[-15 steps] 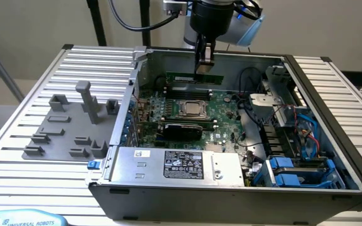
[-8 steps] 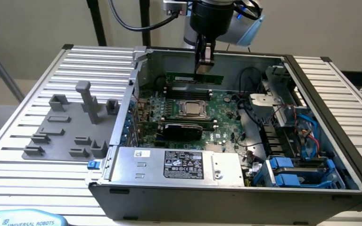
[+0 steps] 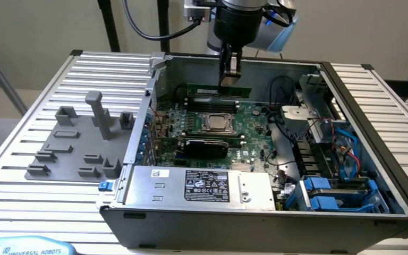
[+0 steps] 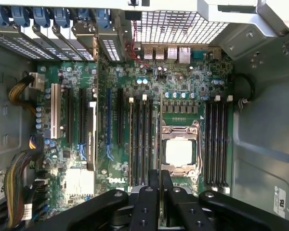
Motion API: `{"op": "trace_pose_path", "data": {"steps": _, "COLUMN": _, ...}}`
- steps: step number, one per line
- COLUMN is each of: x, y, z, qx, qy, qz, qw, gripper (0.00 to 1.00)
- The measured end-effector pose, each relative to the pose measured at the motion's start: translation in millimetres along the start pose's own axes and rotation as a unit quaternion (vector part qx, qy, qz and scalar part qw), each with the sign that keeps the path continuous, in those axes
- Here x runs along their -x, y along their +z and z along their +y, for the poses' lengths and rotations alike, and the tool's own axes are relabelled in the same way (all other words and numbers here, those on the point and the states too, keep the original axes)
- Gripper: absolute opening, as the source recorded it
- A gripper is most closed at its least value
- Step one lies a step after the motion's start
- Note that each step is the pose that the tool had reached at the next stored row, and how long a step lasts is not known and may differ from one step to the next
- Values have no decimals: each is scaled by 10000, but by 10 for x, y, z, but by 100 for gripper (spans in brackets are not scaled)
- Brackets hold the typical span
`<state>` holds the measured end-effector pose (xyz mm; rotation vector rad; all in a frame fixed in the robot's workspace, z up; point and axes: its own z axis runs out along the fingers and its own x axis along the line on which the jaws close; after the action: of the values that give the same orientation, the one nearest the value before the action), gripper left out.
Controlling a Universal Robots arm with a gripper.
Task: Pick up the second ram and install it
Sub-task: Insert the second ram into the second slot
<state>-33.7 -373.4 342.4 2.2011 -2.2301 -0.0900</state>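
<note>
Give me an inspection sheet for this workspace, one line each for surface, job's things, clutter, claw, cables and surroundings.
surface: slatted metal table carrying an open computer case.
job's things: second ram, a green stick at the slots beyond the CPU socket; cannot tell if it is seated.
clutter: grey tray of blocks on the exterior view's left.
claw: claw shut on the second ram, inside the case.
cables: red and blue wires and a yellow-black bundle in the case.
surroundings: plain wall; a device marked Universal Robots at the front edge.
</note>
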Motion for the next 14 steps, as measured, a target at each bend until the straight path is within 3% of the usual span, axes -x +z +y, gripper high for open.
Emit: {"op": "trace_pose_path", "data": {"steps": 14, "x": -9, "y": 253, "z": -10, "qx": 0, "qy": 0, "qz": 0, "qw": 10000, "gripper": 14}}
